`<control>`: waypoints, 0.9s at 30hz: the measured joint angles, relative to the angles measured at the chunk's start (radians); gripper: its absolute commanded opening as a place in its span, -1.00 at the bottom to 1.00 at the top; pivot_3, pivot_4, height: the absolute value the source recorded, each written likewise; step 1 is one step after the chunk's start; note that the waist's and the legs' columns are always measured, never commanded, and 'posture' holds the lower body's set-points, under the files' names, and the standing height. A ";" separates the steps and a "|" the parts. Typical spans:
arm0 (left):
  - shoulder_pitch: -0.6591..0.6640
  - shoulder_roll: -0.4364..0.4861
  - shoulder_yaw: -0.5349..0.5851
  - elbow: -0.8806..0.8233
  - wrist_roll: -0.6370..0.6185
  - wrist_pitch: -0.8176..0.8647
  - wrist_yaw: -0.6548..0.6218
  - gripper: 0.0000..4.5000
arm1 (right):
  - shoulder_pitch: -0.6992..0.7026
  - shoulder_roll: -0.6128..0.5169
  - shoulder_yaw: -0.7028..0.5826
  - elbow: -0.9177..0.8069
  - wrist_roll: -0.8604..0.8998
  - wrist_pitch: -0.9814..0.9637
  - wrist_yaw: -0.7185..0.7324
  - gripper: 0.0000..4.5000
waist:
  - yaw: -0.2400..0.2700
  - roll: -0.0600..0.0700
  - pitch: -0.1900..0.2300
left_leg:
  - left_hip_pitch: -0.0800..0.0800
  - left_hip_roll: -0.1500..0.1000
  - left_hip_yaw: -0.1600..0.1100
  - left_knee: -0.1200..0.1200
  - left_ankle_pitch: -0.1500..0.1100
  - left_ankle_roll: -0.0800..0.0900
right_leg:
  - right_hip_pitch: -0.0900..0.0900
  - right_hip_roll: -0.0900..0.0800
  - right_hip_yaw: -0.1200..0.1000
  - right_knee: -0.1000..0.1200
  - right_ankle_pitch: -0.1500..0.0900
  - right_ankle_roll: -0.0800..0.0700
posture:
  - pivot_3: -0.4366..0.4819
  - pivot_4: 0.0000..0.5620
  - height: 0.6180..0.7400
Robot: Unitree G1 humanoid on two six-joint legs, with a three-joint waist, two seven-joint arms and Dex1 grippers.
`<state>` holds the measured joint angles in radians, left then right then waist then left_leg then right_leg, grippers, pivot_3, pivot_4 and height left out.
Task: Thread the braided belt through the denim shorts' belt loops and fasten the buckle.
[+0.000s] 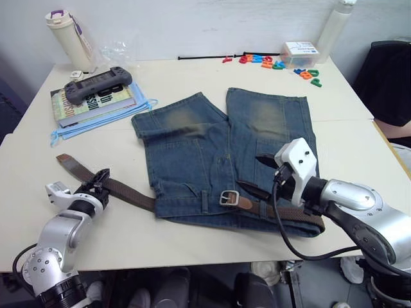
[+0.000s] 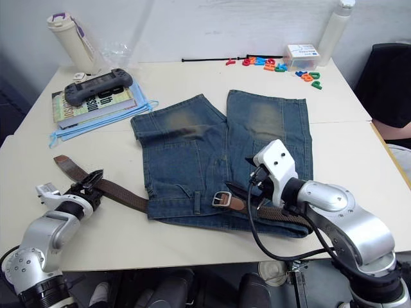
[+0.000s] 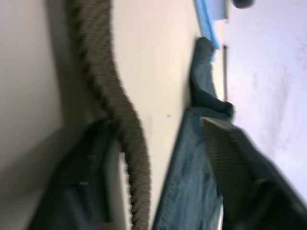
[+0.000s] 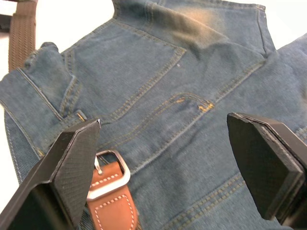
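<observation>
My left end effector (image 1: pixel 99 181) fingers apart astride dark-brown braided belt (image 1: pixel 125 191); my right end effector (image 4: pixel 163 158) spread wide over faded blue denim shorts (image 1: pixel 225 154), silver buckle (image 1: pixel 229 197) below.

The table (image 1: pixel 192 247) lies bare along the lower edge of the frame, below the denim shorts (image 1: pixel 221 154), and across the right side beyond the shorts' leg; a gripper could pass freely there. At lower left the braided belt (image 1: pixel 128 191) runs diagonally over the bare surface, with the left gripper (image 1: pixel 97 181) straddling it; at lower centre the right gripper (image 1: pixel 260 174) hovers wide open over the waistband and buckle (image 1: pixel 229 197). The upper left is crowded by a book (image 1: pixel 96 102), a bottle (image 1: pixel 70 38) and blue masks (image 1: pixel 96 122); toy letters (image 1: pixel 276 64) and a small box (image 1: pixel 299 53) line the upper right edge.
</observation>
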<state>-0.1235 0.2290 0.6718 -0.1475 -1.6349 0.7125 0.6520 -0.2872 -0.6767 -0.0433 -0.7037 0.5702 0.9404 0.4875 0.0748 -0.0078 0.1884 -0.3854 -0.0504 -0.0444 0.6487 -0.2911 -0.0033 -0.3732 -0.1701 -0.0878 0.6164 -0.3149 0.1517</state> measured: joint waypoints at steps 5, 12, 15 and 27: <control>0.050 0.231 -0.241 -0.138 0.395 -0.009 -0.223 -0.95 | 0.002 0.001 -0.006 0.000 0.004 0.002 -0.002 1.00 | -0.001 -0.006 0.003 | -0.003 0.006 0.005 0.000 0.000 -0.004 | -0.003 0.008 0.000 -0.005 0.003 -0.005 | -0.05 -0.47 0.58; 0.063 0.544 -0.636 -0.303 1.128 -0.339 -0.614 -0.95 | -0.075 0.190 -0.124 0.035 0.180 0.175 -0.130 1.00 | -0.015 -0.003 0.005 | -0.005 0.018 0.015 -0.003 -0.003 -0.008 | -0.004 0.019 0.002 -0.016 0.007 -0.011 | -0.05 -0.47 0.58; 0.069 0.582 -0.740 -0.303 1.369 -0.533 -0.730 -0.95 | -0.118 0.324 -0.192 0.075 0.342 0.293 -0.234 1.00 | -0.030 -0.001 0.006 | -0.005 0.029 0.017 -0.004 -0.005 -0.009 | -0.006 0.022 0.002 -0.016 0.006 -0.014 | -0.05 -0.47 0.58; 0.066 0.607 -0.888 -0.025 1.854 -1.100 -0.955 -0.95 | -0.185 0.678 -0.168 0.323 0.708 0.426 -0.692 1.00 | -0.075 0.002 0.008 | -0.011 0.030 0.028 -0.001 -0.004 -0.006 | -0.022 0.022 0.009 0.004 0.006 -0.015 | -0.05 -0.47 0.58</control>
<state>-0.0578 0.8356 -0.2158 -0.1724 0.2194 -0.3880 -0.3032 -0.4718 0.0010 -0.2110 -0.3806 1.2786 1.3666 -0.2044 0.0001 -0.0057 0.1961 -0.3960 -0.0206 -0.0161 0.6481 -0.2954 -0.0091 -0.3957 -0.1482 -0.0786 0.6200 -0.3091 0.1363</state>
